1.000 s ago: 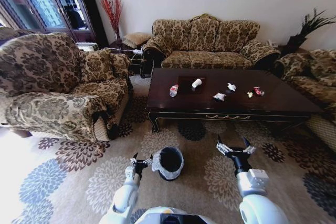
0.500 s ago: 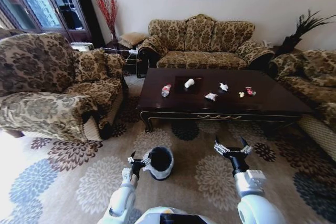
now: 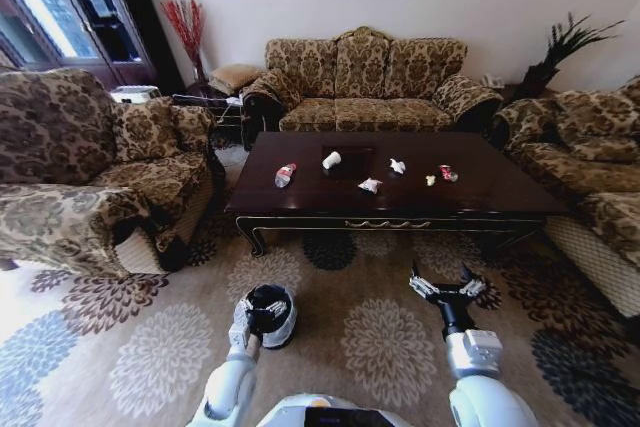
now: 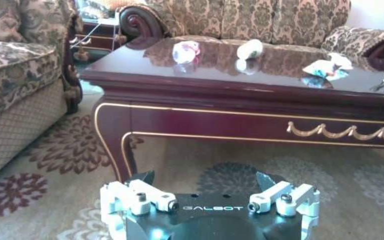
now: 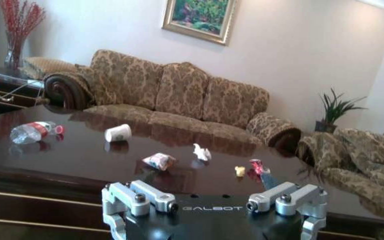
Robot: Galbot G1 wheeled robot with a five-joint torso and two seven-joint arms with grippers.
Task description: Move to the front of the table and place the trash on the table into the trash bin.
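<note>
The dark glossy table (image 3: 490, 192) stands ahead of me on the carpet. On it lies the trash: a clear bottle (image 3: 285, 175) with a red label, a white cup (image 3: 331, 160), two crumpled wrappers (image 3: 370, 185) (image 3: 397, 166), a yellowish scrap (image 3: 431, 180) and a crushed can (image 3: 446, 173). The trash bin (image 3: 288, 313), black with a white liner, sits on the floor at my front left. My left gripper (image 3: 255, 309) is open, held low in front of the bin. My right gripper (image 3: 447, 285) is open above the carpet, short of the table's front edge.
A patterned sofa (image 3: 365, 82) stands behind the table, an armchair (image 3: 90, 177) to the left and another sofa (image 3: 590, 167) to the right. The table's curved front-left leg (image 4: 115, 145) is well ahead of my left gripper. Open carpet (image 3: 380, 347) lies between me and the table.
The whole head view has shifted as I move: the table sits more central and the bin has slid left, now behind my left gripper. My right arm keeps its pose; my left gripper has risen a little.
</note>
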